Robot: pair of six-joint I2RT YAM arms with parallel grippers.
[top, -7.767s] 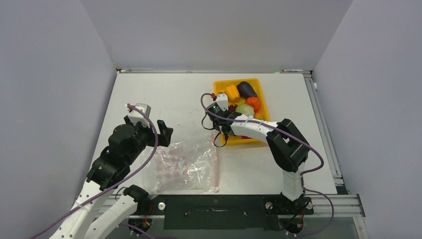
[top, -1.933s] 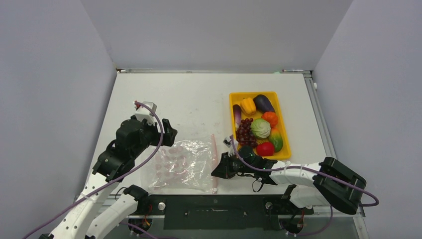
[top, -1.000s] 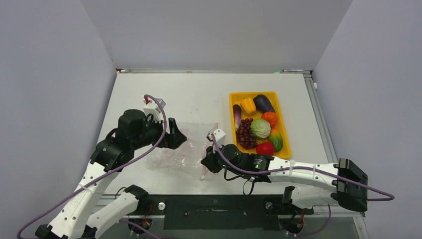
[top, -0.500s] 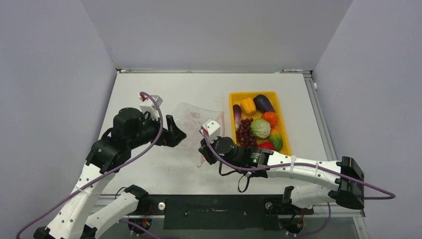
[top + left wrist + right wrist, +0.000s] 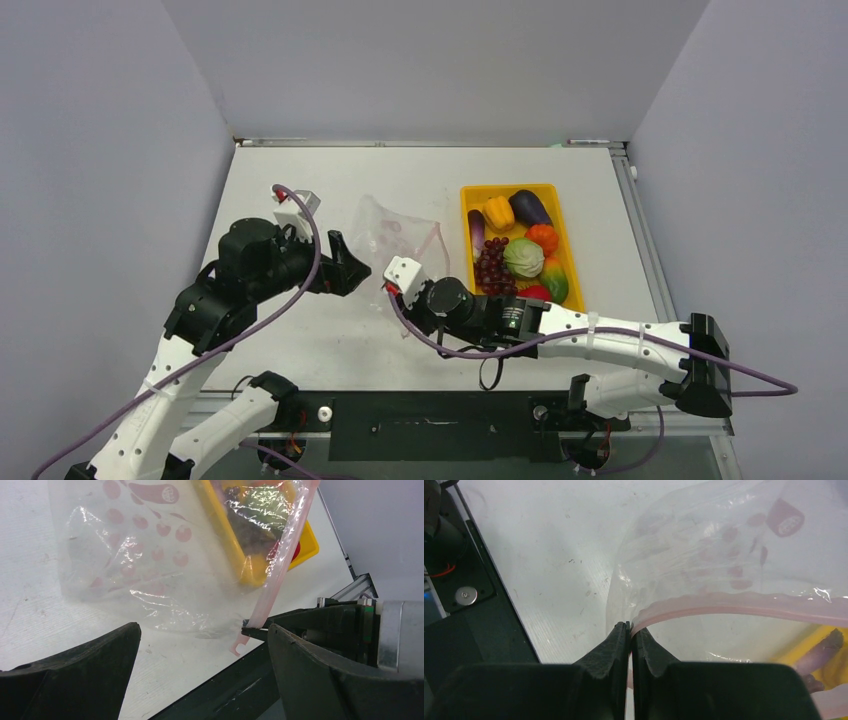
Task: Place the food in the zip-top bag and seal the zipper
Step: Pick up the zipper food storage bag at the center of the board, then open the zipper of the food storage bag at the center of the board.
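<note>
the right jaws pinch the zipper (image 5: pixel 734 603) near its end, holding the bag (image 5: pixel 145 555) up off the tabletop (image 5: pixel 300 190). the left jaws stand wide just left of it. the food (image 5: pixel 523 258) lies in the tray (image 5: pixel 505 188), right.

The zip-top bag (image 5: pixel 395 235) is clear, floppy plastic printed with pale pink-red dots. It is crumpled and raised near the middle of the worktop (image 5: pixel 300 180), left of the yellow tray (image 5: pixel 505 187).

The zipper (image 5: pixel 280 565) is a narrow pink strip along the bag's mouth. The right hand (image 5: pixel 630 627) pinches it near one end.

The food lies in the tray toward the worktop's right edge: grape bunch (image 5: pixel 490 268), eggplant (image 5: pixel 530 207), yellow pepper (image 5: pixel 498 212), and green (image 5: pixel 523 257), orange (image 5: pixel 543 238) and red (image 5: pixel 533 295) pieces.
</note>
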